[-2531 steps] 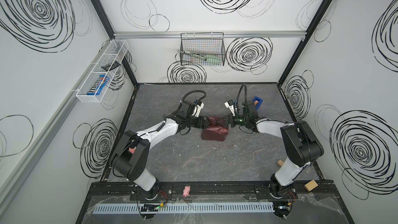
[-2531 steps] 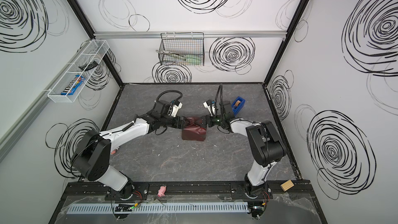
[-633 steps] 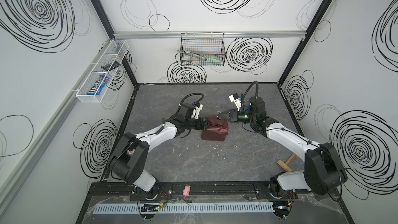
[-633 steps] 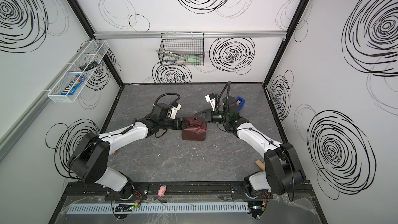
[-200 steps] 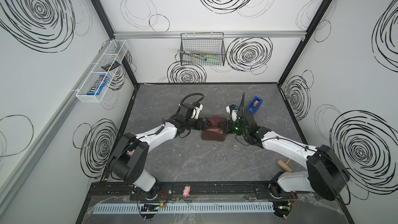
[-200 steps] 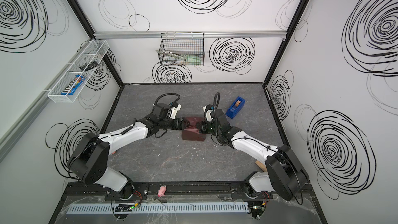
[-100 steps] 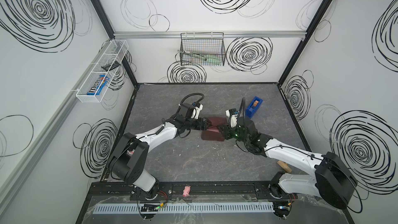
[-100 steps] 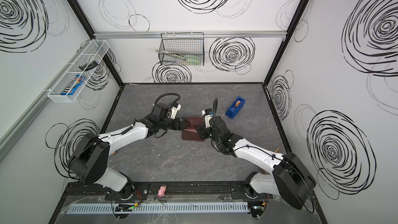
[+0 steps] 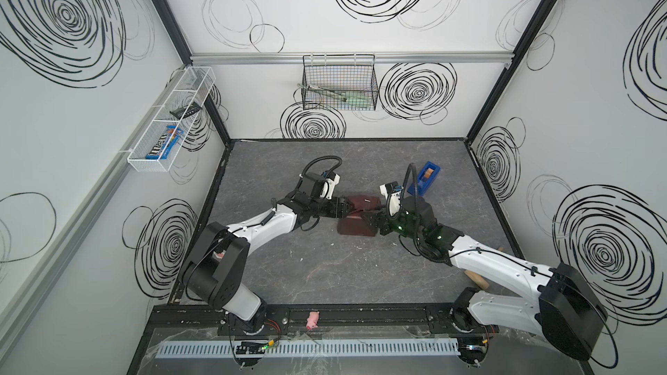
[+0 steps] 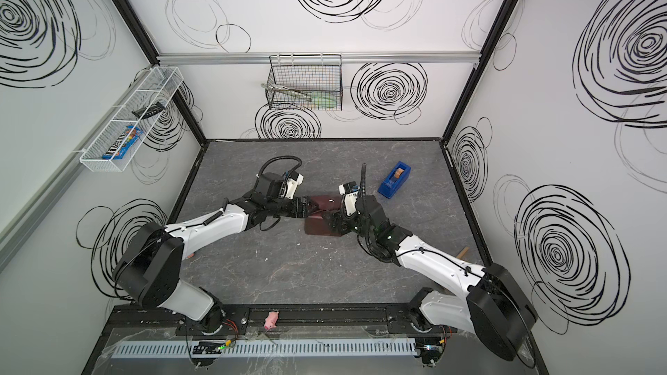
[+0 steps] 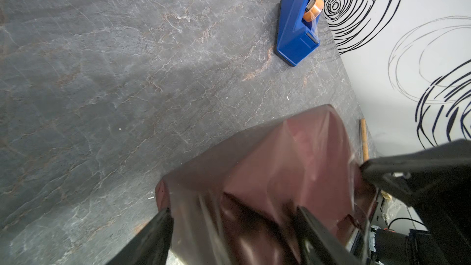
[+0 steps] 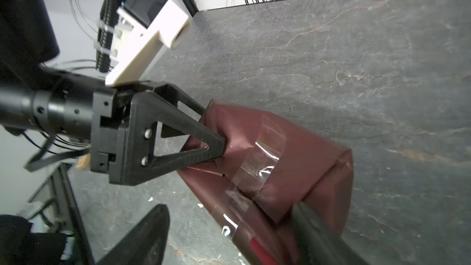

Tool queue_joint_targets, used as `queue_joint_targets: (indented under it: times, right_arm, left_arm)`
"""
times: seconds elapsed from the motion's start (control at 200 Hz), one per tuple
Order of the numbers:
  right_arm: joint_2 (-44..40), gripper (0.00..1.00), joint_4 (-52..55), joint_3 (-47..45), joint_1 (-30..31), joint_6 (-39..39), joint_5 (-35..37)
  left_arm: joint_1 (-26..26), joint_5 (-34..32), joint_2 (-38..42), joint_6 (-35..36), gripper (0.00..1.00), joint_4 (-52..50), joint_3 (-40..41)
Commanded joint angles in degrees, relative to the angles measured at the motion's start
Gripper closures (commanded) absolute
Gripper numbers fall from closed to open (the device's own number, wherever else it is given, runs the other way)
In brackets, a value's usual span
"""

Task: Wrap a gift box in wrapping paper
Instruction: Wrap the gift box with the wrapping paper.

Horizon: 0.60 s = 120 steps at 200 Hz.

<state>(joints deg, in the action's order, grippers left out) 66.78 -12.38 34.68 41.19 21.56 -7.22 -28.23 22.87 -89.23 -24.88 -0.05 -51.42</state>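
Observation:
The wrapping paper (image 9: 355, 227) (image 10: 317, 227), maroon and creased, is folded into a parcel mid-table, so the gift box inside is hidden. A clear tape strip (image 12: 257, 172) crosses its folds. My left gripper (image 9: 348, 209) (image 10: 306, 209) (image 11: 232, 212) (image 12: 214, 131) is open at the parcel's left end. One fingertip (image 12: 223, 146) dents the end fold and the other lies at the corner. My right gripper (image 9: 371, 220) (image 10: 334, 223) (image 12: 230, 209) stands wide open at the right end. One of its fingers is against the paper (image 12: 305, 164) and the other is over bare table.
A blue tape dispenser (image 9: 426, 176) (image 10: 395, 178) (image 11: 297, 29) sits behind the right arm near the right wall. A wooden stick (image 9: 476, 277) (image 11: 364, 138) lies by the right edge. A wire basket (image 9: 339, 84) hangs on the back wall, and a white shelf (image 9: 169, 120) on the left wall.
My right gripper's jaws have gone from shut to wide open at the parcel's right end, and that arm's elbow has swung toward the front. The left arm and the parcel have stayed put.

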Motion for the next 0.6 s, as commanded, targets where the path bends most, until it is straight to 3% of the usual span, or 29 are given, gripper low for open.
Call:
queue_joint_targets:
  times: [0.0,0.09,0.255,0.295,0.39,0.515,0.595]
  right_arm:
    - [-3.0,0.07,0.9,1.5,-4.1,0.2,-7.8]
    - [-4.4,0.00,-1.9,0.5,-10.0,2.2,-15.3]
    - [-1.7,0.05,0.9,5.1,-16.7,0.6,-26.2]
    - [-0.1,0.12,2.2,6.8,-17.4,-0.6,-29.2]
    - [3.8,0.46,3.8,9.9,-17.7,-3.8,-37.2]
    - [9.0,0.75,6.2,13.4,-16.8,-5.1,-42.3]
    - [10.8,0.85,7.5,14.6,-14.9,-6.4,-41.5]
  left_arm:
    - [0.0,-3.0,-1.5,1.7,0.22,-8.1,2.2]
    - [-0.1,-2.9,-1.5,1.5,0.22,-8.0,2.2]
    - [0.0,-2.8,-1.5,1.5,0.22,-7.8,2.3]
    - [0.0,-2.9,-1.6,1.5,0.22,-7.7,2.2]
    - [-0.1,-2.8,-1.6,1.5,0.22,-7.8,2.2]
    - [-0.1,-3.0,-1.5,1.5,0.22,-7.9,2.3]
    - [-0.1,-3.0,-1.5,1.5,0.22,-8.0,2.3]
